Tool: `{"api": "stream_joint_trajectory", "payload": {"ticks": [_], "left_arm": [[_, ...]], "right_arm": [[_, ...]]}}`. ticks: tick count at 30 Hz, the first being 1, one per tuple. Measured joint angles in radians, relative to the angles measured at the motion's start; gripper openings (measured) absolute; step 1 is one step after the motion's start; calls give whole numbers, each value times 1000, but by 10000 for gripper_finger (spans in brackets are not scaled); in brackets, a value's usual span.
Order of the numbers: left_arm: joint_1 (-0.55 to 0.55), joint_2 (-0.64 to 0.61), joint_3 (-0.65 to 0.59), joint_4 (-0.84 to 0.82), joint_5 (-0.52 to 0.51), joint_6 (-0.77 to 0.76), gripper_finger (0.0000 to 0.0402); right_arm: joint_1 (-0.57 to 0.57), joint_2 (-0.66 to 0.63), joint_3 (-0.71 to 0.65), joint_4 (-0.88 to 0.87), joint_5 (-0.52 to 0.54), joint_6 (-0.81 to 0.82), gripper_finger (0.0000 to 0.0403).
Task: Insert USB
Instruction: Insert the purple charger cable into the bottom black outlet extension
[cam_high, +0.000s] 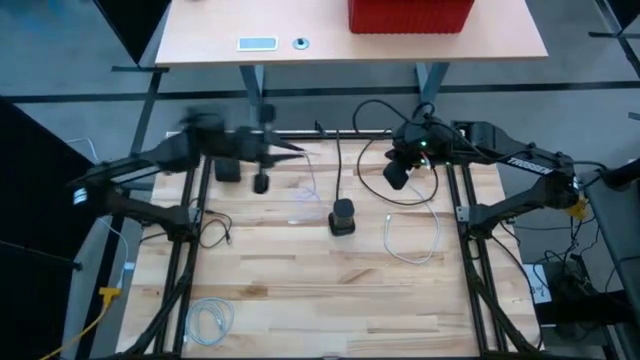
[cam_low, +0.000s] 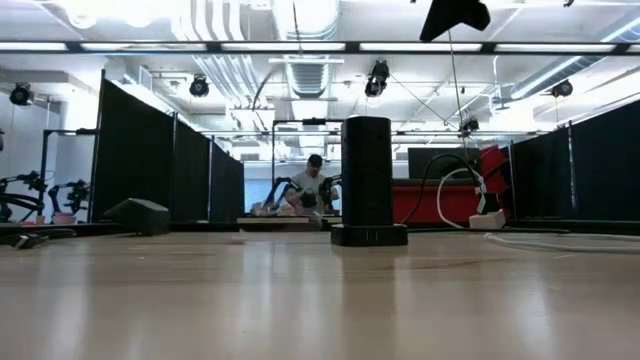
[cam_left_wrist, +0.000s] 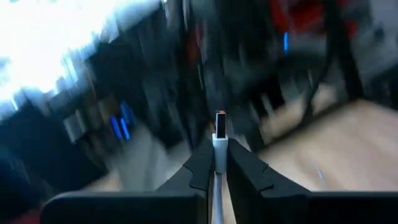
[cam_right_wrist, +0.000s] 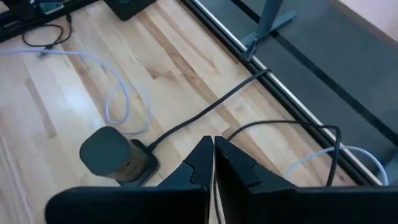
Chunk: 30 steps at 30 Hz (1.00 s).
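Your left gripper (cam_left_wrist: 216, 163) is clamped on the white USB plug (cam_left_wrist: 219, 134), raised near the table's far edge. Your right gripper (cam_right_wrist: 213, 163) is closed empty to the right of the dark cylindrical hub (cam_right_wrist: 113, 154); no legible writing.

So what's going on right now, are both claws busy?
Left gripper shut on USB plug, raised at table's far side. Right gripper shut, empty, waiting. Black hub mid-table, nothing blocking it.

Motion blurs the left gripper (cam_high: 262, 150) in the high view; behind its USB plug (cam_left_wrist: 220, 127) in the left wrist view, everything smears.
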Motion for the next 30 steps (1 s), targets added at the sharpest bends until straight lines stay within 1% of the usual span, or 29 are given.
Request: {"api": "stream_joint_trajectory", "payload": {"ticks": [2, 6, 7, 21, 23, 26, 28, 30], "left_arm": [[-1, -44, -20, 125, 31, 18, 18], [-1, -70, -44, 257, 34, -19, 18], [-1, -68, -52, 294, 40, -43, 18], [13, 23, -169, 1204, 63, -505, 18], [9, 54, -176, 1314, 45, -556, 18], [-1, 112, -177, 1441, 0, -562, 18], [-3, 147, -176, 1476, -53, -537, 18], [-3, 185, -176, 1477, -91, -508, 18]], "right_arm": [[0, 13, 0, 14, 2, -10, 0], [0, 31, -1, 40, 2, -11, 0], [0, 35, -1, 40, 0, -14, 0], [1, 52, -1, 61, -46, -93, 0], [1, 53, -1, 73, -52, -154, 0], [-2, 53, -1, 110, -52, -330, 0], [-3, 54, -1, 153, -51, -417, 0], [-4, 50, -1, 215, -52, -482, 0]]}}
